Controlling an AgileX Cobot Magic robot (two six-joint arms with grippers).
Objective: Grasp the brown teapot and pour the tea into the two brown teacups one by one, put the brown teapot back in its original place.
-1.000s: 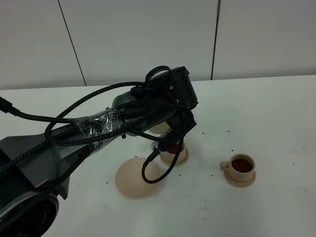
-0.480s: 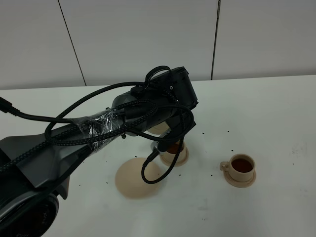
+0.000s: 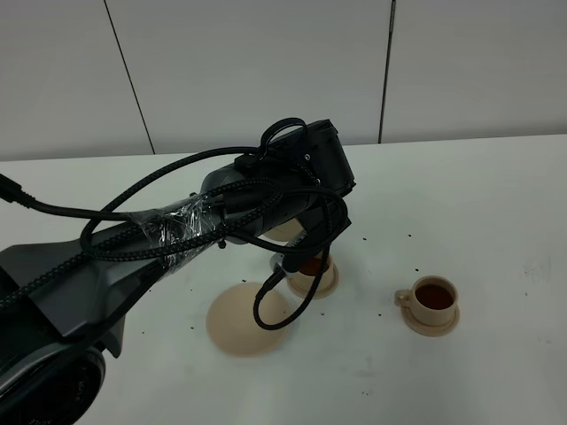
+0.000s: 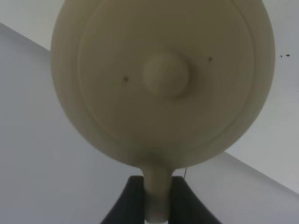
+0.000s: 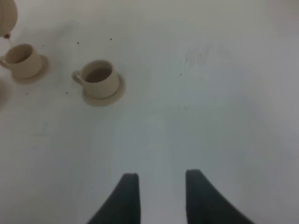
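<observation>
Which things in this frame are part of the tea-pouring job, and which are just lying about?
In the job: brown teapot, held by the left pincer; teacup under its spout; filled teacup; large saucer.
Lying about: dark specks on the table; right pincer, open, holding nothing.

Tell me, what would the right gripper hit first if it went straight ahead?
Likely only the bare table: the right gripper points at its white surface, and both teacups sit well off to one side. Depth is hard to judge.

One brown teapot (image 4: 161, 79), two brown teacups (image 5: 101, 77) (image 5: 21, 59), two small saucers (image 5: 117, 92) (image 5: 41, 69), one large flat saucer (image 3: 232, 329), one white table (image 3: 496, 204)
</observation>
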